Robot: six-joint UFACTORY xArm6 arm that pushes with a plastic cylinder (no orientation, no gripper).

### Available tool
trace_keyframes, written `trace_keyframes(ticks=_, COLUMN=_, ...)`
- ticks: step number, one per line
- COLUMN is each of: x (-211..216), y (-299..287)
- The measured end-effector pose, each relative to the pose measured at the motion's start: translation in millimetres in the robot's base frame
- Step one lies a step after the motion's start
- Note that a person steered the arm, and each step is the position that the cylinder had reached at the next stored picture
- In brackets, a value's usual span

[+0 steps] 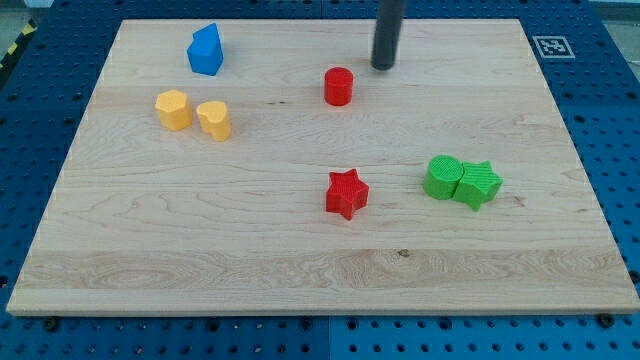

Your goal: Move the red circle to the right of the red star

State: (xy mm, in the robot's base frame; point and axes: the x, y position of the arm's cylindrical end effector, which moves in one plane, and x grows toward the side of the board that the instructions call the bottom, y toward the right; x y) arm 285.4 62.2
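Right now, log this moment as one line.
my tip: upper right of red circle, apart | red circle: above red star | task: not done

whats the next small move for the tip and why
Probably slide my tip toward the view's top-left, behind the red circle. The tip sits up-right of it, while the spot right of the red star lies down-right.

The board (300,250) is pale wood with a fine lengthwise grain and a smooth matt face, while the blocks — the red circle (339,86), the red star (346,193), the green pair (461,182) — look like ridged matt plastic, and the rod (385,35) looks dark and dull.
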Motion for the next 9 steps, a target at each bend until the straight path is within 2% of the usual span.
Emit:
trace_keyframes(ticks=1, x=12, y=-46)
trace_keyframes(ticks=2, x=25, y=-56)
trace_keyframes(ticks=4, x=80, y=-52)
trace_keyframes(ticks=6, x=70, y=-35)
trace_keyframes(ticks=9, x=109, y=-28)
